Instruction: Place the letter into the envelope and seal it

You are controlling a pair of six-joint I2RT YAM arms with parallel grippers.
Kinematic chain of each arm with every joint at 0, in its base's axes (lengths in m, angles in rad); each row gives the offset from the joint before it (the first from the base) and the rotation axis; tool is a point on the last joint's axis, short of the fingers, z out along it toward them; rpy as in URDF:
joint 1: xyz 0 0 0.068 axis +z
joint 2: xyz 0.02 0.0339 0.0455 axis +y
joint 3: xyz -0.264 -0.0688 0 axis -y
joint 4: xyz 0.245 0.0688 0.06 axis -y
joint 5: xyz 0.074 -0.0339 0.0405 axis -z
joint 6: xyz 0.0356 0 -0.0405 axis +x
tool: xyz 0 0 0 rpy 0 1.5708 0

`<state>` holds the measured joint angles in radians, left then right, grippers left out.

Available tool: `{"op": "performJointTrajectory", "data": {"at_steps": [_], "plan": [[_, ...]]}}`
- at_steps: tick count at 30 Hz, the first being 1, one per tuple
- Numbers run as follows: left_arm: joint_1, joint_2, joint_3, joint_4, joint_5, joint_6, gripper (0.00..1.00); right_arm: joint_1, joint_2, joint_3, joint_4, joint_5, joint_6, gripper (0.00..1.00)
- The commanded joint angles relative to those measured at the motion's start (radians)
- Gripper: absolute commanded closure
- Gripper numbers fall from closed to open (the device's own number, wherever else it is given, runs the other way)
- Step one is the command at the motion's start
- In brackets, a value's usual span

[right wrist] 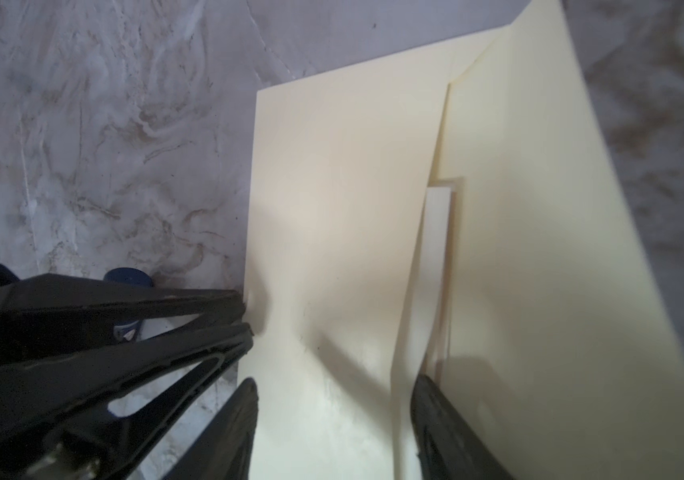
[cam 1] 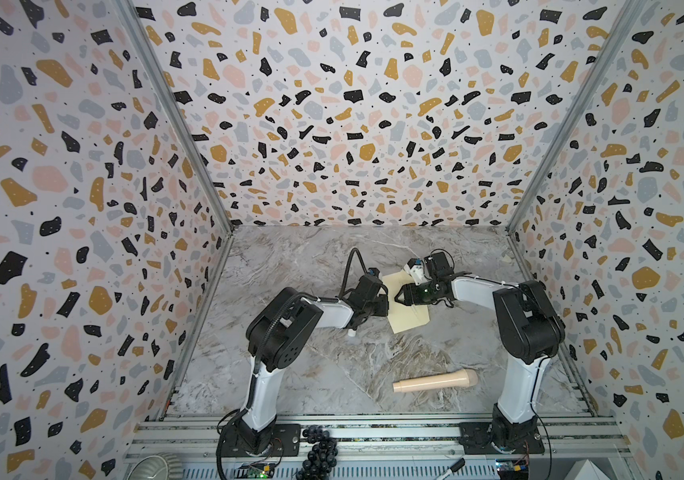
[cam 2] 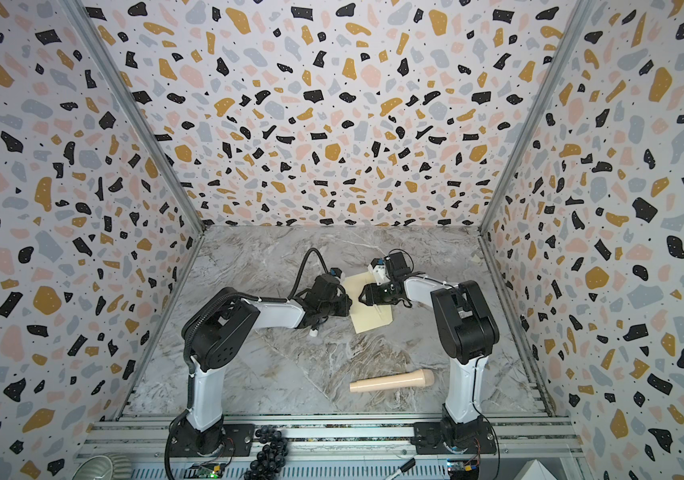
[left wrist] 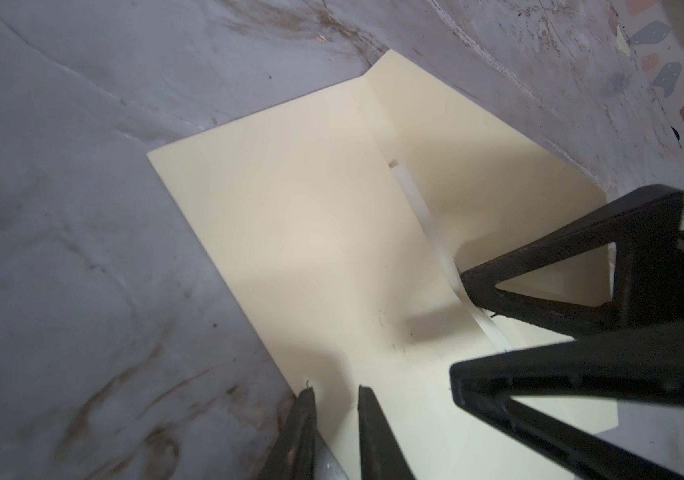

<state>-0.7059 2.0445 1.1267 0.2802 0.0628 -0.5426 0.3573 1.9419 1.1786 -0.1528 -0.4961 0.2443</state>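
Observation:
The pale cream envelope [cam 1: 410, 321] [cam 2: 372, 321] lies on the marble table at the centre, its flap [left wrist: 477, 158] [right wrist: 539, 249] folded open. A white strip [right wrist: 438, 232] runs along the mouth. Beside it shows a thin tan sliver; otherwise the letter is hidden. My left gripper [left wrist: 334, 395] [right wrist: 246, 318] is shut on the envelope's left edge [left wrist: 311, 232], and the paper puckers there. My right gripper [right wrist: 336, 388] [cam 1: 399, 297] [left wrist: 458, 326] is open over the front panel [right wrist: 332, 187], one fingertip [right wrist: 425, 390] at the mouth by the strip.
A beige wooden handle-shaped piece [cam 1: 435, 381] [cam 2: 392, 381] lies near the front right. A small white stick with a blue cap [right wrist: 128, 279] [cam 1: 351, 332] sits under the left arm. Patterned walls close three sides. Black beads [cam 1: 319, 453] rest on the front rail.

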Motion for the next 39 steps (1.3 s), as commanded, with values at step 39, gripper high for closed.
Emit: {"op": "performJointTrajectory", "data": {"at_steps": [39], "plan": [[0.009,-0.585,-0.039,-0.155,-0.291,0.312,0.4,-0.13,-0.558,-0.093,-0.029,0.115,-0.022,0.09]]}}
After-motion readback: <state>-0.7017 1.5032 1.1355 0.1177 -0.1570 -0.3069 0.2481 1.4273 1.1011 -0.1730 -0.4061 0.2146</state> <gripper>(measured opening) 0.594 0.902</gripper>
